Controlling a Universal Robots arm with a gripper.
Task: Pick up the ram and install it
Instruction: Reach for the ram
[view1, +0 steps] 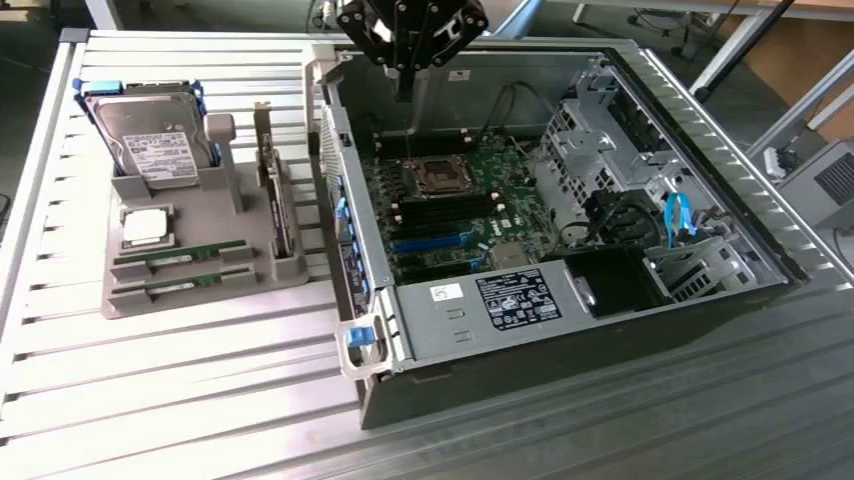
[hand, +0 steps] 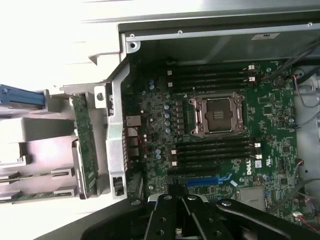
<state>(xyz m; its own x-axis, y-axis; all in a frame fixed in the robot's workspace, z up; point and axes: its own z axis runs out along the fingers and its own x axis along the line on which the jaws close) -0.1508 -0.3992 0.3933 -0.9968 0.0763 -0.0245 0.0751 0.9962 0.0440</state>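
Black two-fingered gripper (view1: 404, 88) hung over the open grey metal computer case (view1: 747, 230), above the far edge of the green motherboard (view1: 501, 215). Claw pressed together, nothing pinched between the fingers.

Thin, narrow green ram stick (view1: 180, 257) sat in a groove at the near end of the grey plastic parts holder (view1: 134, 190), on the slatted metal table (view1: 174, 400) at the exterior view's left, well apart from the gripper. A second green stick (view1: 187, 285) sat in the next groove, just beside it. Judged: the grooves keep each stick steady with one long edge exposed for a pinch.

The holder also carried a silver-topped hard drive (view1: 154, 150) standing upright, a square silver processor chip (view1: 144, 228) and a broader green expansion card (view1: 274, 215) on edge.

Case lay on its side with the panel off, judged so the board faces up toward the arm. In the wrist view the long black memory slots (hand: 215, 150) beside the square metal processor socket (hand: 217, 115) looked unfilled.

Pick-up not yet made.
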